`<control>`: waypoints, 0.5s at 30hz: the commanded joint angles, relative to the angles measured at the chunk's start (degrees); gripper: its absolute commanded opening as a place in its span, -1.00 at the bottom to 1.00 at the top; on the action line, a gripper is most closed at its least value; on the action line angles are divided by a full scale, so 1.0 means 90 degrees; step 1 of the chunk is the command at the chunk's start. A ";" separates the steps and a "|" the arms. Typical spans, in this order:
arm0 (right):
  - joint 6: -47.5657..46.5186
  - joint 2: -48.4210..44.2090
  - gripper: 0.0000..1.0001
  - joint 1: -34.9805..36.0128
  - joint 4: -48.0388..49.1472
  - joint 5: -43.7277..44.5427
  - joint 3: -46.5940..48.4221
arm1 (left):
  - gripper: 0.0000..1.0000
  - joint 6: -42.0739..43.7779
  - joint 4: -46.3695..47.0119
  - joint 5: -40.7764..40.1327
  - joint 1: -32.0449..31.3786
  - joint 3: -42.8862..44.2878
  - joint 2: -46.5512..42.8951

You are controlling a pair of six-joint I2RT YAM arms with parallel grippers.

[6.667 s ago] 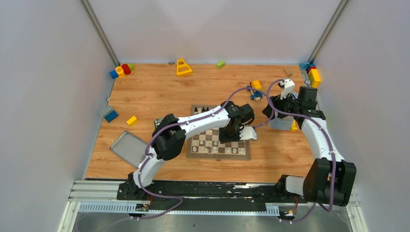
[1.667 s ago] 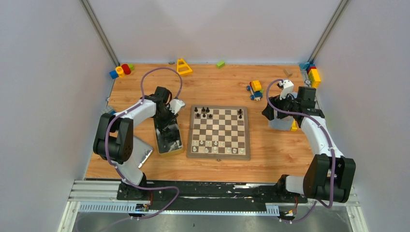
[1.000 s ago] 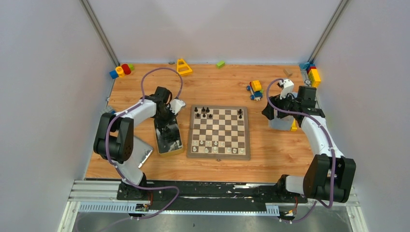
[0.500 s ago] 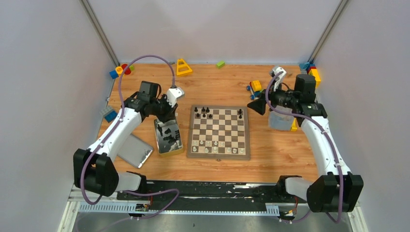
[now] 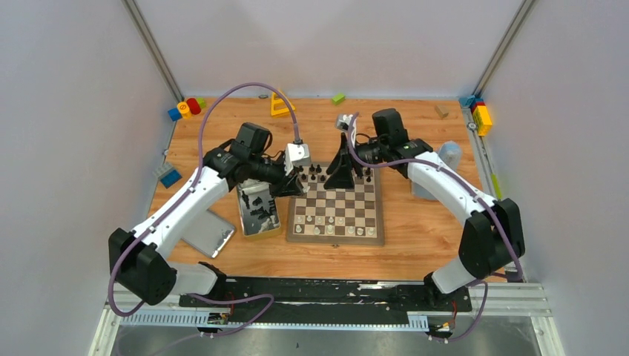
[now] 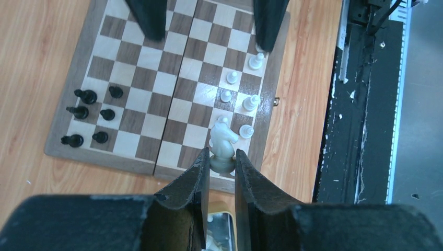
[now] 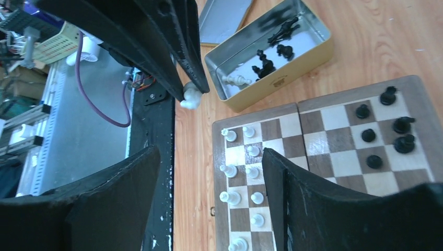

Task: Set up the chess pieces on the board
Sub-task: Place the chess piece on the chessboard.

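**Progress.** In my judgement the setup is about half done. The flat square wooden chessboard with dark brown and cream checks [image 5: 335, 240] lies on the desk [image 5: 434, 222].

- **Far edge of the board:** at least six black chess pieces [image 6: 86, 97] stand in the two rows there, clustered toward its left corner.
- **Near edge of the board:** about nine pale silvery-white chess pieces [image 7: 253, 171] stand in the two rows there, with gaps between them.

**Left gripper** [image 6: 220, 157]. The jaws are narrow, clamped on the base of a pale silvery-white knight [image 6: 223, 140]. The knight is held raised high over the board's left edge.

**Right gripper** [image 7: 209, 157]. The jaws stand wide with nothing between them. It hovers above the board's far half.

**Stock.** A gold-sided silver metal tin [image 7: 277, 78] sits just left of the board. It holds several black pieces and at least one pale one. Its flat grey lid [image 5: 200, 231] lies further left.

**Outstanding.**
- The knight is not yet set down.
- The tin is not yet emptied.
- Most far-row squares are unfilled, and some near-row squares too.
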 commanded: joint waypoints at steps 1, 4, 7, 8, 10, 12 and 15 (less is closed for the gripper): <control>0.0191 0.0365 0.43 0.0222 0.0235 -0.0522 0.0496 | -0.58 0.0136 -0.0120 0.0350 -0.0133 0.0323 -0.0014; 0.0428 0.0666 0.39 0.0313 0.0244 -0.0827 0.0691 | -0.58 0.0023 0.0093 0.0110 -0.0237 0.0239 -0.0179; 0.0740 0.0960 0.37 0.0408 0.0241 -0.1009 0.0949 | -0.56 -0.0035 0.0312 -0.0320 -0.0357 0.0115 -0.0343; 0.0853 0.1039 0.36 0.0432 0.0244 -0.1014 0.1027 | -0.56 -0.0040 0.0416 -0.0551 -0.0431 0.0054 -0.0417; 0.1008 0.1211 0.32 0.0485 0.0250 -0.0977 0.1157 | -0.56 -0.0043 0.0550 -0.0948 -0.0556 -0.0032 -0.0492; 0.1335 0.1366 0.28 0.0504 0.0249 -0.0922 0.1251 | -0.57 -0.0044 0.0637 -0.1329 -0.0666 -0.0077 -0.0524; 0.1585 0.1565 0.19 0.0539 0.0248 -0.0882 0.1307 | -0.59 -0.0097 0.0775 -0.1779 -0.0803 -0.0113 -0.0531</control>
